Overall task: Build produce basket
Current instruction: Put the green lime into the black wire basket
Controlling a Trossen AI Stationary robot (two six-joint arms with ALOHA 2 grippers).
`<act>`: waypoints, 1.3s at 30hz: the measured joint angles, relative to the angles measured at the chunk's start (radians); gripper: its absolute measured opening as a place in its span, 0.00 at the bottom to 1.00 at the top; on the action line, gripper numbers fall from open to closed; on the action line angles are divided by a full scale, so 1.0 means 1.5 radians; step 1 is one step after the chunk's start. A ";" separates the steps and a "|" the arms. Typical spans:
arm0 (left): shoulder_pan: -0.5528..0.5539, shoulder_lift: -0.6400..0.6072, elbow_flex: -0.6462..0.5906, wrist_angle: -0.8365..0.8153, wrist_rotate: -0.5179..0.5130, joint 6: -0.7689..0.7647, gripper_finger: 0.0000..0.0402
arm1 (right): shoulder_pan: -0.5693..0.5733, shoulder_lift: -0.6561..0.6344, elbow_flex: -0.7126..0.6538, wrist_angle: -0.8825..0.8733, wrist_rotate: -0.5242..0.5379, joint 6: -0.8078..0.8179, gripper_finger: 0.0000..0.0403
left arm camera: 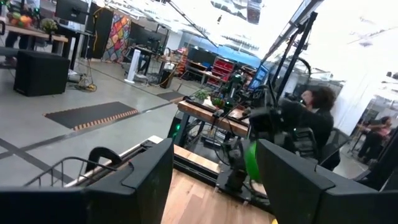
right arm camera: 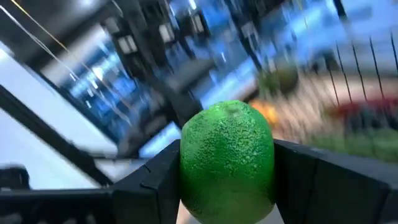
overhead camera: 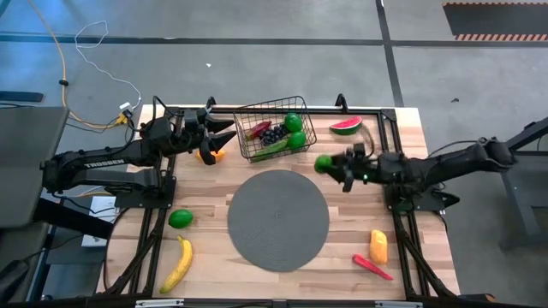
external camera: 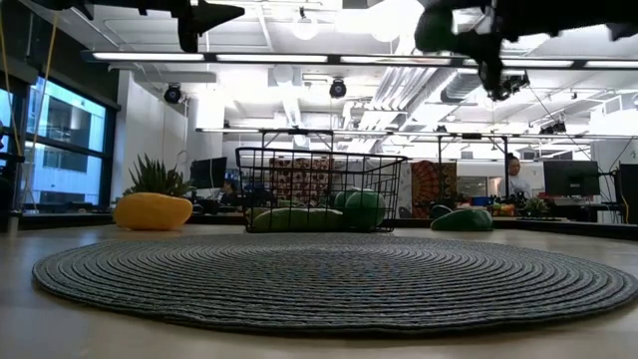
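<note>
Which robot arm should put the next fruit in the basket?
Probably the right one. Its hand already grips a green lime and hangs just right of the basket. The left hand is open and empty, left of the basket, above an orange piece.

Round grey woven mat (overhead camera: 278, 219) lying flat on the wooden table (overhead camera: 419, 137), between and nearer than both sets of jaws. Yellow cable (overhead camera: 51, 51) trailing over grey floor beyond the left jaws. Seated person (left arm camera: 318, 118) in the room behind.
</note>
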 joint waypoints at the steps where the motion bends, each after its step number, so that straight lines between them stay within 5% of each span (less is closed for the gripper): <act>1: 0.000 0.000 0.000 0.000 0.000 -0.012 0.54 | -0.019 0.003 0.001 0.030 -0.018 -0.018 0.42; 8: -0.001 0.000 0.000 0.013 0.046 -0.074 0.54 | -0.124 0.028 0.095 0.011 -0.193 -0.112 0.42; 14: -0.003 0.000 0.000 0.019 0.056 -0.074 0.54 | -0.152 0.044 0.146 -0.061 -0.261 -0.128 0.42; 39: -0.003 0.000 0.000 0.039 0.070 -0.061 0.54 | -0.153 0.055 0.149 -0.073 -0.261 -0.093 0.43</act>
